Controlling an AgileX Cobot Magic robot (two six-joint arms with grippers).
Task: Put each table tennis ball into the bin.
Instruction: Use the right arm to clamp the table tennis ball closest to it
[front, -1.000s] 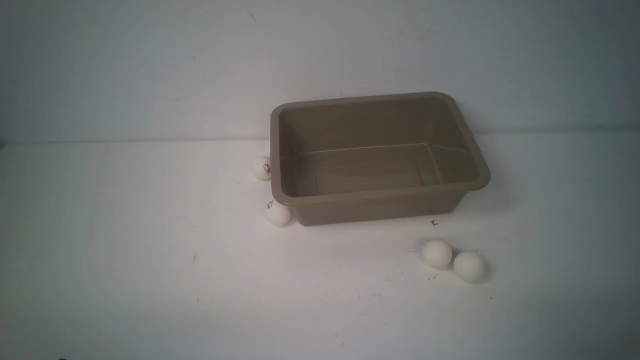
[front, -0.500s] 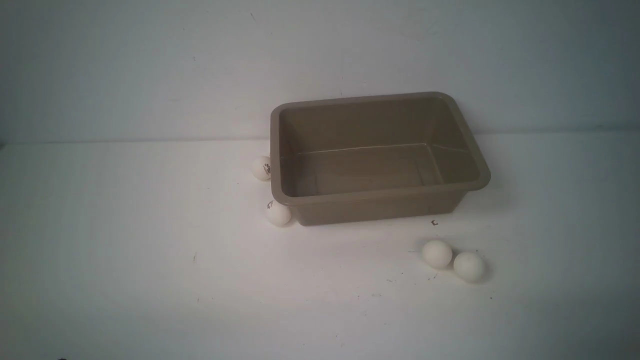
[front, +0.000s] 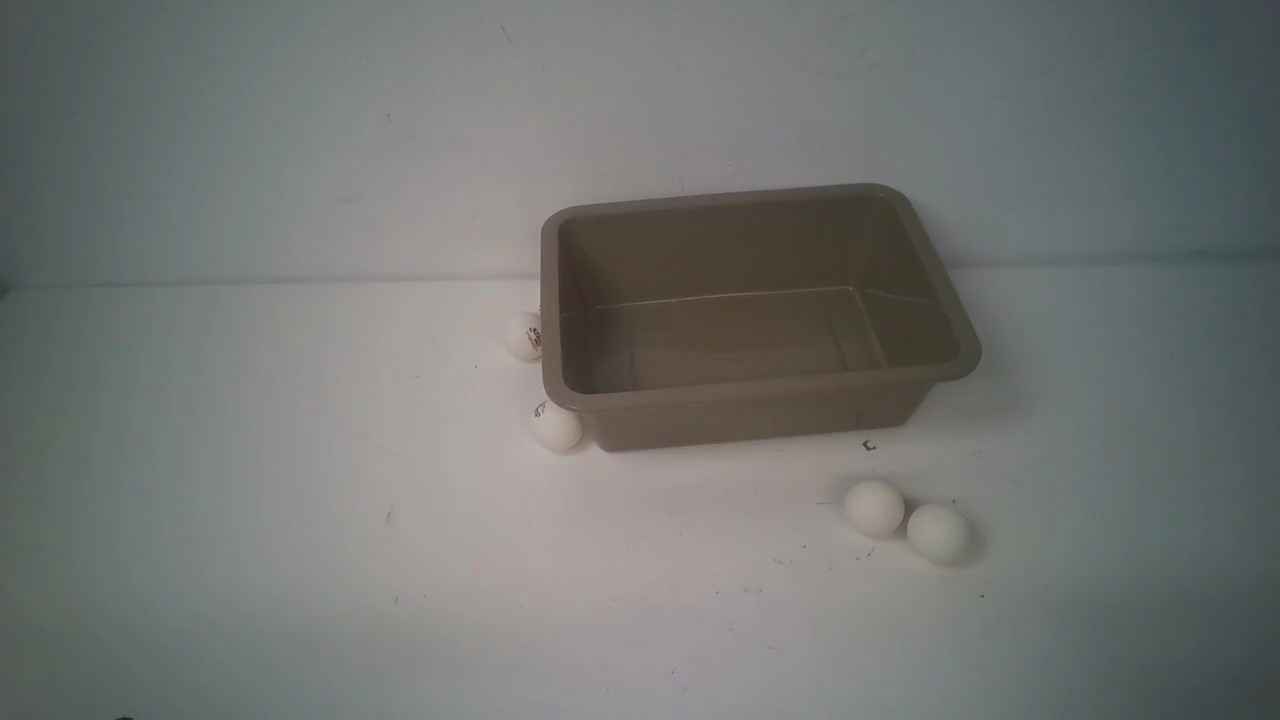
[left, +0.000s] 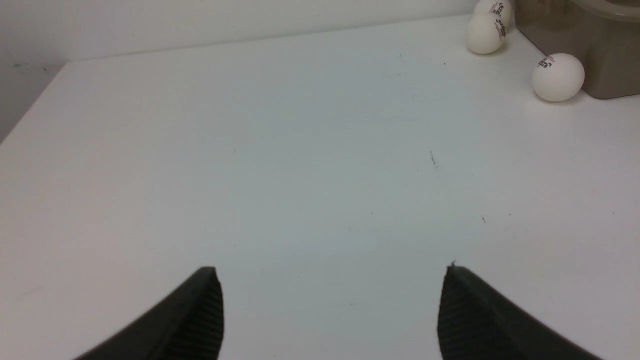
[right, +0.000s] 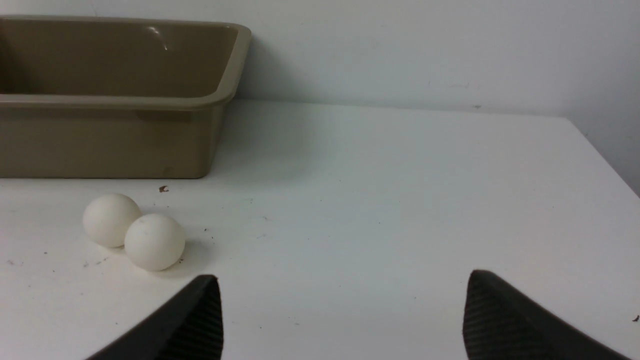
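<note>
Right gripper (right: 344, 275) spread wide; two small matte white balls (right: 154, 242) near one fingertip. Left gripper (left: 331, 269) spread wide; logo-printed white balls (left: 557, 77) well apart.

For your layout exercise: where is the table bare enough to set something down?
Free: table left of the logo balls, and right of the bin. Crowded: those balls beside bin's left wall; plain pair near its front-right corner.

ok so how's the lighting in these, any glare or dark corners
Front view: bright patch on the white table, corners dim, slightly soft. Right wrist view: small glare spot inside the rectangular taupe plastic bin. Left wrist view: even, cool light.
</note>
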